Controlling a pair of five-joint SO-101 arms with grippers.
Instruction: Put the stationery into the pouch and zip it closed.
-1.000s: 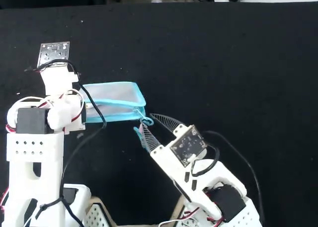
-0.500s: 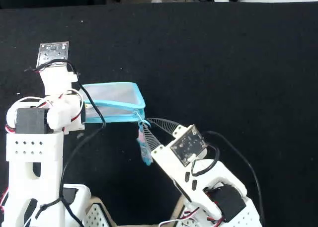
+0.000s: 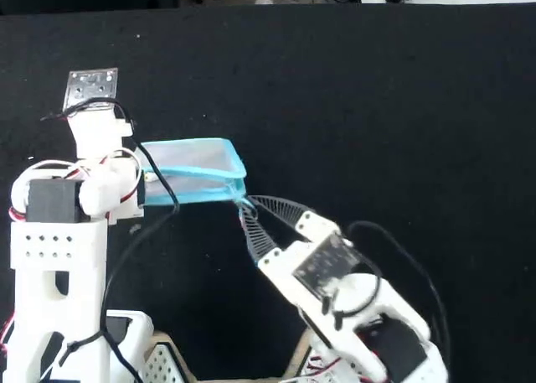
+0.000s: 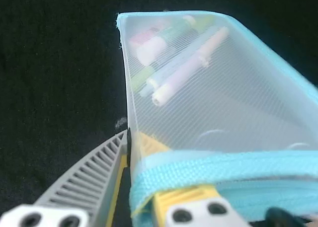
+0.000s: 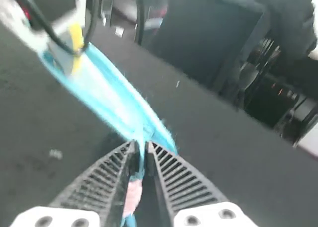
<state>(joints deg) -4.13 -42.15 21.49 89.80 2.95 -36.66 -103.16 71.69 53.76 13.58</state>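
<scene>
Over the last second the right arm has swung its wrist round at the pouch's near corner. The right gripper has gone from spread to nearly shut, pinching the zip pull that had hung loose beside it. The pouch has barely shifted above the black tabletop. Its other end is clamped in the left gripper, whose fingers are closed on the edge by the zip tape. I take this to mean loading is finished and the zip stroke is ready to start, with the left arm acting as the anchor.

Count: two arms, one tabletop, one pouch and one zip pull. The pens lie inside the mesh at the far end. I make out about five, though they overlap and the mesh blurs them, so that number is uncertain.
</scene>
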